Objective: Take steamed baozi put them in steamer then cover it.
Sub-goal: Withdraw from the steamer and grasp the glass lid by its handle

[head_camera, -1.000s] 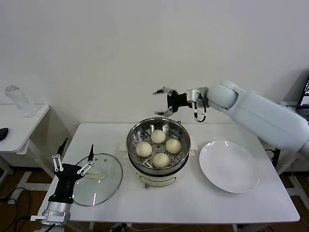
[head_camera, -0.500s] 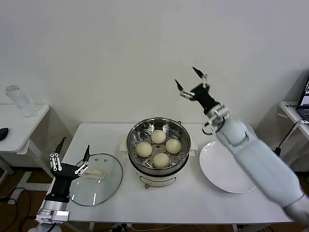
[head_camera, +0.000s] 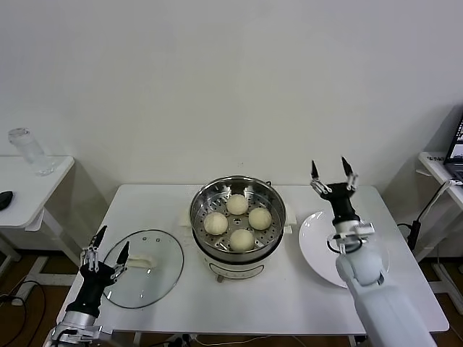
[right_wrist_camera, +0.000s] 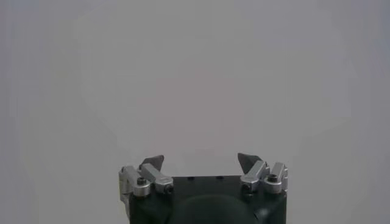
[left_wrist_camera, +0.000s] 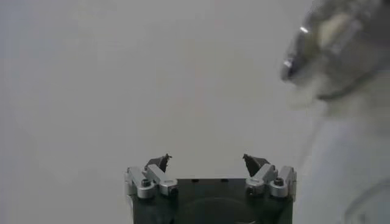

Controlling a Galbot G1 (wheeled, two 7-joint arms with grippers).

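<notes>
Our left gripper stands with its fingers spread and nothing between them, pointing upward at the near left edge of the table, just beside the cover; our right gripper is likewise spread and bare, raised above the white plate. The step in hand, we judge, is covering: we should turn the left gripper down onto the white oblong handle, pinch it across its narrow side, lift the cover level and lower it squarely so the metal rim seats on the steamer. The cover is clear glass, lying flat on the table left of the steamer; its handle seems partly hidden behind our fingers. The four steamed baozi, smooth and cream-white, already sit on the perforated tray inside the shiny pot.
</notes>
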